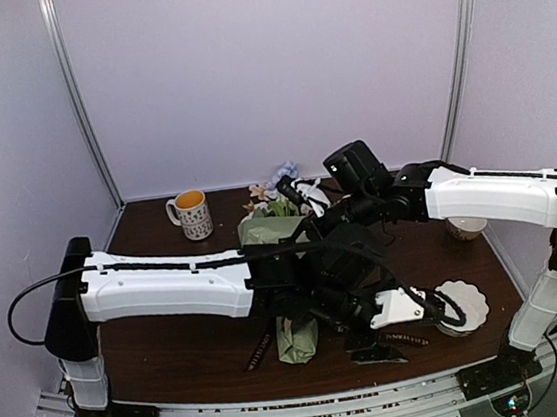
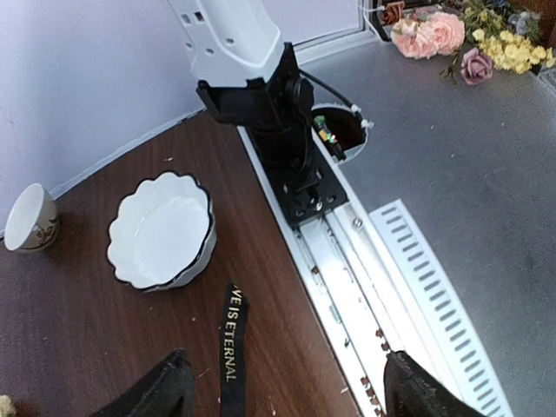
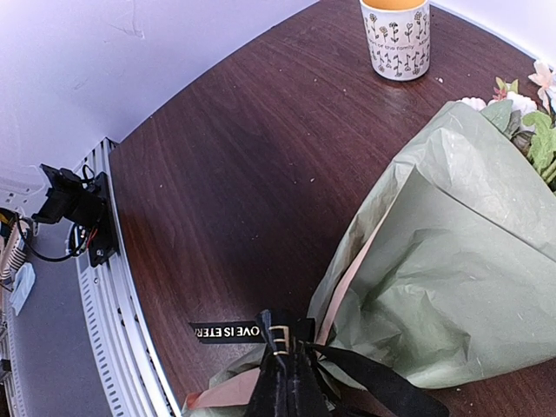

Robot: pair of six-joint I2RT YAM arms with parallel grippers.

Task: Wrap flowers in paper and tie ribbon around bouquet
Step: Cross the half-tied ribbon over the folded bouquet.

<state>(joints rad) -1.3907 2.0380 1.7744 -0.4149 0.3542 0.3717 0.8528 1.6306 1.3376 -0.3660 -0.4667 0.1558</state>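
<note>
left gripper: released, jaws wide apart, ribbon end lying flat between them on surface | right gripper: clenched on ribbon at narrow end of bouquet | bouquet: lying on surface, blooms toward mug

Pale lilac walls enclose a dark brown wooden bench, with slim metal posts standing in the back corners. A grey floor lies past the bench's near edge.

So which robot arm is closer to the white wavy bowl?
Left. The left arm has its jaws open right beside the white bowl; the right arm has its jaws shut on the ribbon at the narrow end of the bouquet.
</note>
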